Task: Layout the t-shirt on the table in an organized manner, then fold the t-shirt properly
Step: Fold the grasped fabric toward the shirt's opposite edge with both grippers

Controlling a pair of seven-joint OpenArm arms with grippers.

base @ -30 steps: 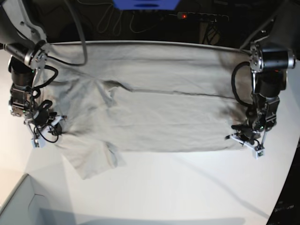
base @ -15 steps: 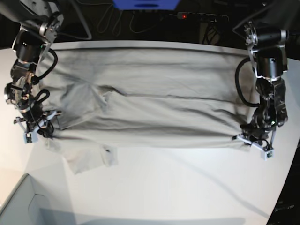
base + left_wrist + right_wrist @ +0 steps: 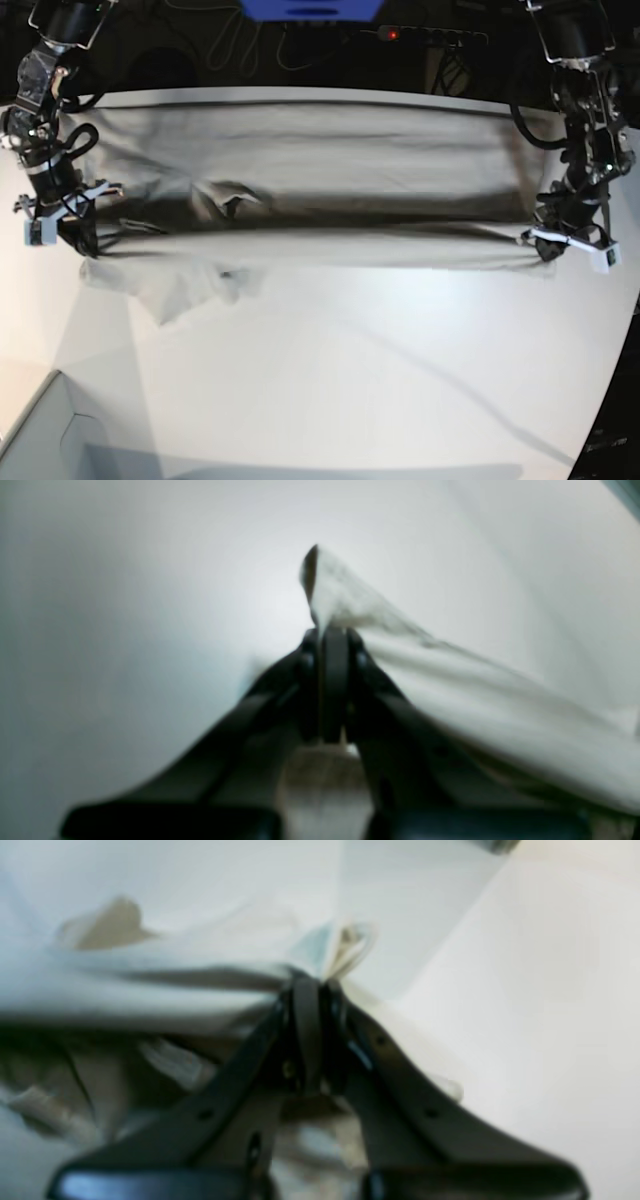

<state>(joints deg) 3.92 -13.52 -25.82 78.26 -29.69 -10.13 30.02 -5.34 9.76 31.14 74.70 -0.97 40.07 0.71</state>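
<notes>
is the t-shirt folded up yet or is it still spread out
Spread, not folded: the t-shirt spans most of the table's width between both arms.

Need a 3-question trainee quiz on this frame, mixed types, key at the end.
1. True or false: only one arm grips the t-shirt.
2. Multiple choice: between the two grippers, the cloth is
A) rolled into a tube
B) stretched across
C) bunched in a ball
3. Fill in: the left gripper has its jaws ____ on the cloth.

Key: 1 false; 2 B; 3 shut
</notes>
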